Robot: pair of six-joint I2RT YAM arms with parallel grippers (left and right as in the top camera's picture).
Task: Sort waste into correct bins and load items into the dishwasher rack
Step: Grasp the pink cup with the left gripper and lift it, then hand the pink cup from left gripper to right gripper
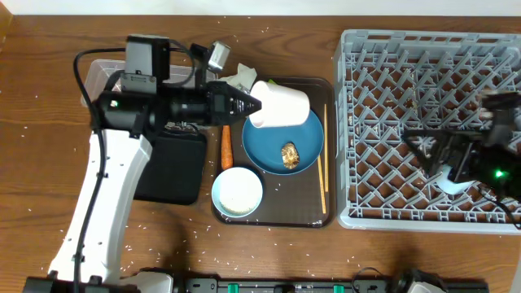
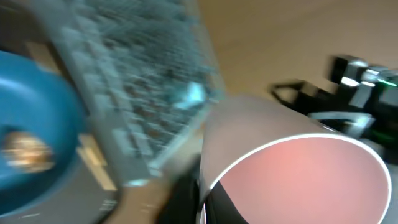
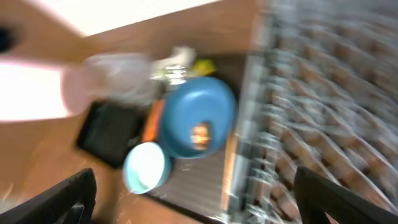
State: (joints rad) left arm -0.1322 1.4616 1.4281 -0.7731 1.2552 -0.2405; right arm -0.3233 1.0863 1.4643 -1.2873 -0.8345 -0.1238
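Holding the pink cup (image 1: 281, 106) clenched in my left jaws, I should swing it high over the blue plate (image 1: 273, 153) to the rack (image 1: 407, 81), right jaws released, empty.

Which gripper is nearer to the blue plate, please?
Left. The left gripper holds the pink cup over the plate rim; the right gripper hangs well off to the side, over the rack.
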